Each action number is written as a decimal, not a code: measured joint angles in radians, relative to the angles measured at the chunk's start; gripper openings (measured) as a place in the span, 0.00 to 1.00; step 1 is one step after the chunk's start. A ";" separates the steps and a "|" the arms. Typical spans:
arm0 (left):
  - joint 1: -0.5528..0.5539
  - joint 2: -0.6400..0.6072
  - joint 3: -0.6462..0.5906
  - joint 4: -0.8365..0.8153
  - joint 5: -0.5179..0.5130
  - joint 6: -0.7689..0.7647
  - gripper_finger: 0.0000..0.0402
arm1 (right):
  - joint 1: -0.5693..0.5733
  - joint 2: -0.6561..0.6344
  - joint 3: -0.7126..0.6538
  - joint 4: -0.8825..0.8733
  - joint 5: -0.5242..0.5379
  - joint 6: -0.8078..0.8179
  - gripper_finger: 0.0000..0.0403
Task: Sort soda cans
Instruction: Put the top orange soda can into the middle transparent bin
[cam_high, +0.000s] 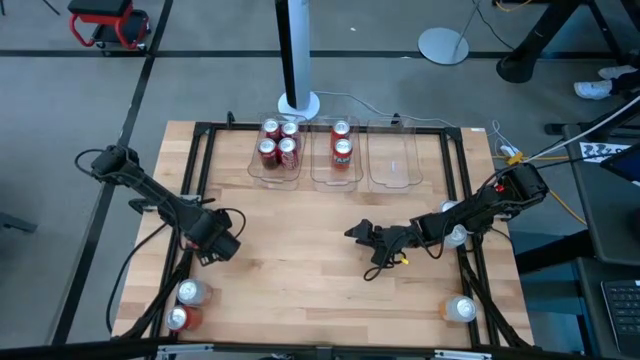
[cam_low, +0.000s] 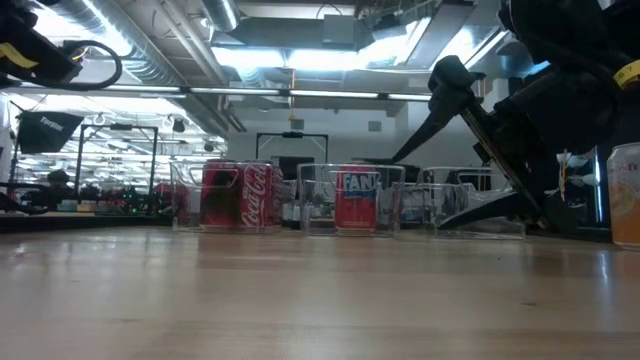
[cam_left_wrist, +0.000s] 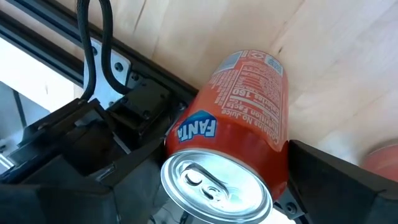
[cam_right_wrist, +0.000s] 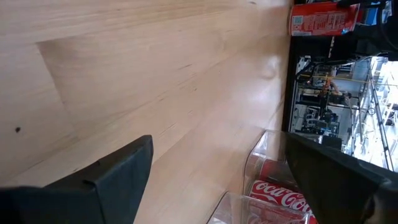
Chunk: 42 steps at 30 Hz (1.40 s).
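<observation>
High view, running from the nine o'clock side across to three: the left gripper (cam_high: 222, 243) hangs over the wooden table (cam_high: 300, 290) at about eight o'clock, its fingers spread wide. Down at seven o'clock, by the black frame rail (cam_high: 190, 200), two cans stand close together: a pale-topped one (cam_high: 191, 292) and a red-orange one (cam_high: 180, 318) just below it. From the left wrist view, an orange Fanta can (cam_left_wrist: 239, 143) sits squarely between the two dark fingers (cam_left_wrist: 336, 180), silver top toward the camera; I cannot tell whether either finger actually touches it.

Up at twelve o'clock sit three clear bins side by side. The left bin (cam_high: 275, 172) holds four red Coca-Cola cans (cam_high: 279, 140) packed in a square. The middle bin (cam_high: 336, 178) holds two red-orange Fanta cans (cam_high: 342, 140), one behind the other. The right bin (cam_high: 392, 165) shows nothing inside that I can make out.

Near the table's centre, a little toward four o'clock, the right gripper (cam_high: 356, 232) rests low with its fingers splayed apart and nothing between them; its wrist view looks across bare wood toward a Coca-Cola can in a bin (cam_right_wrist: 283, 193). Another can (cam_high: 461, 309) stands alone at five o'clock, well apart from that gripper.
</observation>
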 joint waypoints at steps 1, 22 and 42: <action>0.001 0.001 0.000 0.000 0.004 -0.006 0.79 | 0.000 0.000 0.000 0.000 0.000 0.000 0.90; 0.001 0.003 -0.021 0.038 0.012 -0.031 0.94 | 0.000 0.000 0.000 0.000 0.000 0.000 0.90; -0.002 0.002 -0.095 0.097 0.104 0.024 0.94 | 0.000 0.000 0.000 -0.002 -0.005 0.000 0.90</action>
